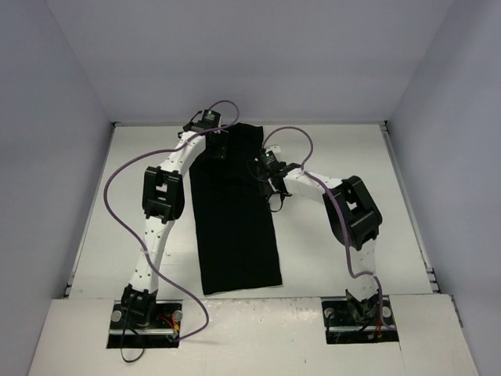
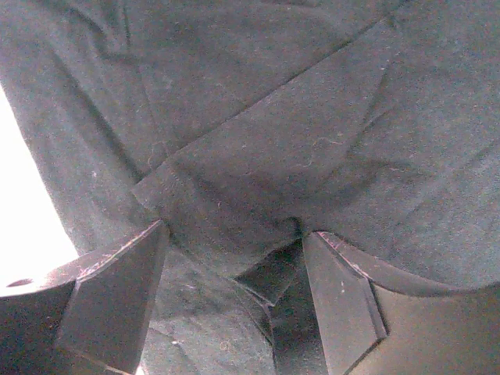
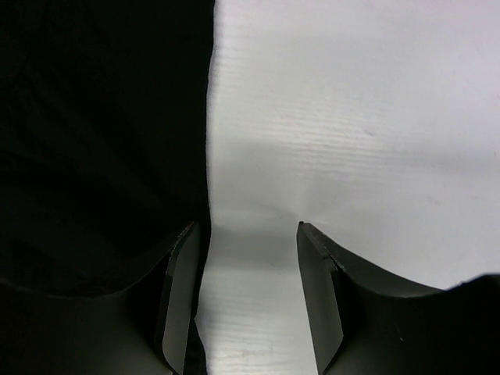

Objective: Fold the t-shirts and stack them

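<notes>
The black t-shirt (image 1: pixel 235 227) lies on the white table (image 1: pixel 399 211) as a long narrow strip running from the back to the near edge. My left gripper (image 1: pixel 218 147) is over its far left corner. In the left wrist view it (image 2: pixel 234 242) is open, low over the cloth (image 2: pixel 273 117), with a raised fold lying between the fingers. My right gripper (image 1: pixel 264 166) is at the shirt's right edge, far half. In the right wrist view it (image 3: pixel 246 230) is open and straddles that edge: one finger (image 3: pixel 176 297) over the shirt (image 3: pixel 94 141), the other over bare table (image 3: pixel 351 117).
Grey walls enclose the table on three sides. Purple cables (image 1: pixel 113 196) loop from both arms. A raised white ledge (image 1: pixel 250 337) at the near edge carries the two arm bases.
</notes>
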Controlling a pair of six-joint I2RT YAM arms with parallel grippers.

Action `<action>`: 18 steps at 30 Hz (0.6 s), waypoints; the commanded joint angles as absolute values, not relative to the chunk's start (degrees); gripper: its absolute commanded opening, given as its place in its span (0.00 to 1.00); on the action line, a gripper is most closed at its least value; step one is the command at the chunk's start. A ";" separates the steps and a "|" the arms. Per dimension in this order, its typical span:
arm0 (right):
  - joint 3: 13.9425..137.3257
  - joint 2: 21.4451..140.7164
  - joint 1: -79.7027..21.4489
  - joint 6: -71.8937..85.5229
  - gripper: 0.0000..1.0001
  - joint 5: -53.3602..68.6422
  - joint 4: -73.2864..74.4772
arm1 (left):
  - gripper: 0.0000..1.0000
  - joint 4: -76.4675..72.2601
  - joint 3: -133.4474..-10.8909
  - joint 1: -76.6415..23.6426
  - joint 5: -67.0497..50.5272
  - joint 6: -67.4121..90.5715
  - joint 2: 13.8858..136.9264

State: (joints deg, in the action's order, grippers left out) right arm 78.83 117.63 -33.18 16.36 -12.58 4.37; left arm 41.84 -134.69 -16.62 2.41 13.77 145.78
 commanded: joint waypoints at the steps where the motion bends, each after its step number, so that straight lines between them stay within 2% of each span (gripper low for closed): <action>1: 79.15 113.48 -31.59 15.89 0.49 -16.38 11.60 | 0.68 42.54 -140.38 -16.00 1.93 11.69 141.78; 6: 85.00 107.11 -28.19 11.72 0.51 -11.47 13.21 | 0.68 42.68 -137.34 -16.14 1.67 12.82 130.42; 8: 85.85 103.50 -27.26 11.35 0.51 -10.11 15.10 | 0.68 42.84 -131.53 -16.26 1.76 14.17 120.53; 12: 80.86 96.75 -27.26 13.94 0.52 -5.37 17.68 | 0.68 44.06 -111.21 -16.78 -0.24 19.35 103.21; 18: 64.93 86.88 -29.77 21.46 0.52 -2.10 17.68 | 0.68 44.65 -77.58 -19.37 -4.81 28.84 80.57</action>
